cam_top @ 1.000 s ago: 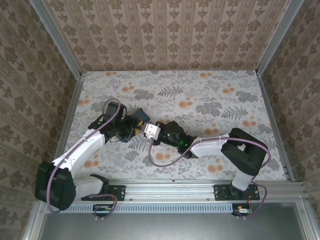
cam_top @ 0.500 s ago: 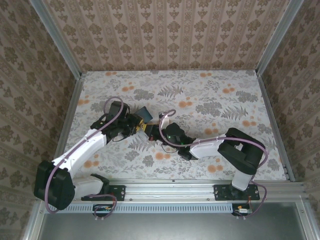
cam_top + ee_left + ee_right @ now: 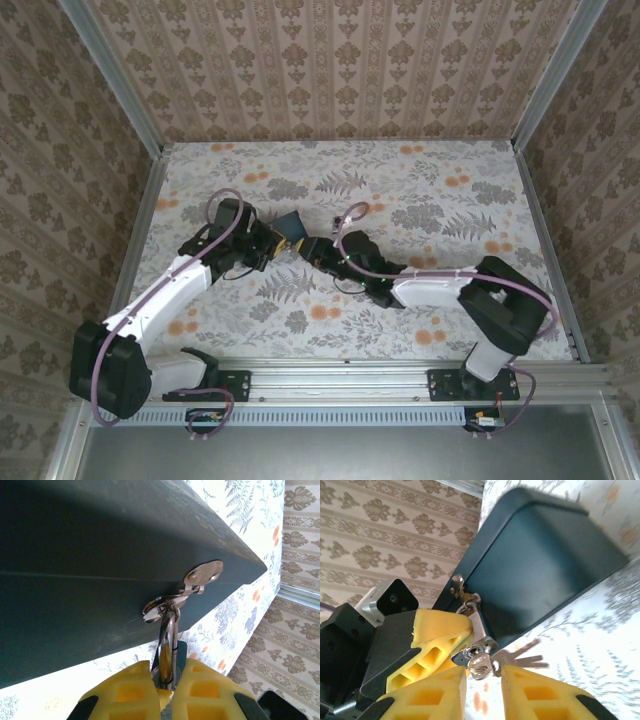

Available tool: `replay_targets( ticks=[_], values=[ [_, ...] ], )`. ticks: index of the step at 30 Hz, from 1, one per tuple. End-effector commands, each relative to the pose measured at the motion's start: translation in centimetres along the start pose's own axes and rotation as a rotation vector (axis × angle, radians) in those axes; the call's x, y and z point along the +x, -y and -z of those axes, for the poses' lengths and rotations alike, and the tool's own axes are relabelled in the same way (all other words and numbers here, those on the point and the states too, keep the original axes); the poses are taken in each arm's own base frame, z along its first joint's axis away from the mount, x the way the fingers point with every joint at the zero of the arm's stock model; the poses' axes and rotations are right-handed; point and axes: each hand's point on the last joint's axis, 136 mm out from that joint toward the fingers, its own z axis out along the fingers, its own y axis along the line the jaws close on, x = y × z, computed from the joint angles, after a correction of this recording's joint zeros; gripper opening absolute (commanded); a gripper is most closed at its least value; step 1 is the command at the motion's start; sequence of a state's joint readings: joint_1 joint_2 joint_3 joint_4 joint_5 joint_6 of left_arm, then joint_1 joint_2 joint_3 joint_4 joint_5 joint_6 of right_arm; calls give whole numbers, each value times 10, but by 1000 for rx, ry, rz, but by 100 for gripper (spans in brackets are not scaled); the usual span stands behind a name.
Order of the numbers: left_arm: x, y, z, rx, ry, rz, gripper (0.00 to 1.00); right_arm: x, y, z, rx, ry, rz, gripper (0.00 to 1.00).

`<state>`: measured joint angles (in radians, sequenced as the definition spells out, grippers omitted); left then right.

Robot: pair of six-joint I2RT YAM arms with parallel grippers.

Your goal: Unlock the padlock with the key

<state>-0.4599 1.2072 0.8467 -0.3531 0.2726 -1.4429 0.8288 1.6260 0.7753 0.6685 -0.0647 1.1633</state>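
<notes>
The one padlock [image 3: 168, 642] hangs by its shackle from the hasp [image 3: 202, 576] on the edge of the single tin [image 3: 100, 570], its body clenched between the left gripper's [image 3: 162, 685] yellow fingers. The key [image 3: 479, 666] dangles at the padlock's lower end with a few more on its ring, too blurred to count. Just under it the right gripper [image 3: 483, 692] stands parted, grasping nothing. Both grippers crowd the tin's near side mid-table [image 3: 420, 180], well apart from the walls, with bare floral surface all around.

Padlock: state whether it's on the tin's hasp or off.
On. The padlock has its shackle through the hasp of the blue tin; locked, cannot tell.
</notes>
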Motion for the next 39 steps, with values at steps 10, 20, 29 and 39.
replay_targets(
  ticks=[10,20,29,39],
  values=[
    [-6,6,2,34,-19,-14,0,31,-14,31,-51,-192,1125,32],
    [-4,3,5,32,-21,-8,0,30,-28,-8,-64,-124,1297,36],
    [-3,3,4,38,-30,-7,0,23,-25,-23,-28,-79,1327,34],
    [-1,3,6,45,-35,-4,0,19,-26,-35,-19,-63,1346,22]
  ],
)
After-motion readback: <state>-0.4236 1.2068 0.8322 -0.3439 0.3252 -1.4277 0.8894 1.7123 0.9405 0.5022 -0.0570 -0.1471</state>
